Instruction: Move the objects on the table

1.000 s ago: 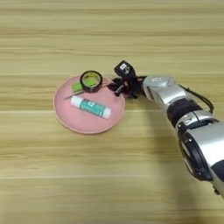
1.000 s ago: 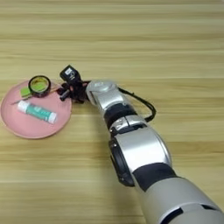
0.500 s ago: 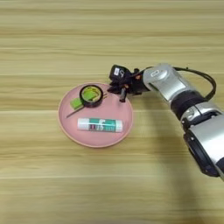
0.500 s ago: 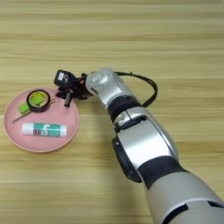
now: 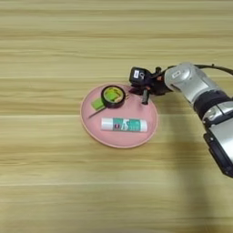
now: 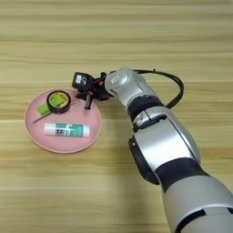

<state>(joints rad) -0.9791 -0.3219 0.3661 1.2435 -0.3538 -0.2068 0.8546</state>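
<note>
A round, smooth pink plate (image 5: 119, 136) lies on the wood-grain table (image 5: 54, 54). On it, at ten o'clock, a green block (image 5: 97, 104) touches a black tape roll (image 5: 113, 95); a cylindrical glue stick (image 5: 124, 124) lies centrally. At the plate's two o'clock rim is the right gripper (image 5: 144, 93); its black fingers grip the rim and pull the plate along.

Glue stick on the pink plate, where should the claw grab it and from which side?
Grip the glue stick across its middle, coming from above. It lies flat and level on the pink plate, long sides bare, the tape roll apart behind it.
</note>
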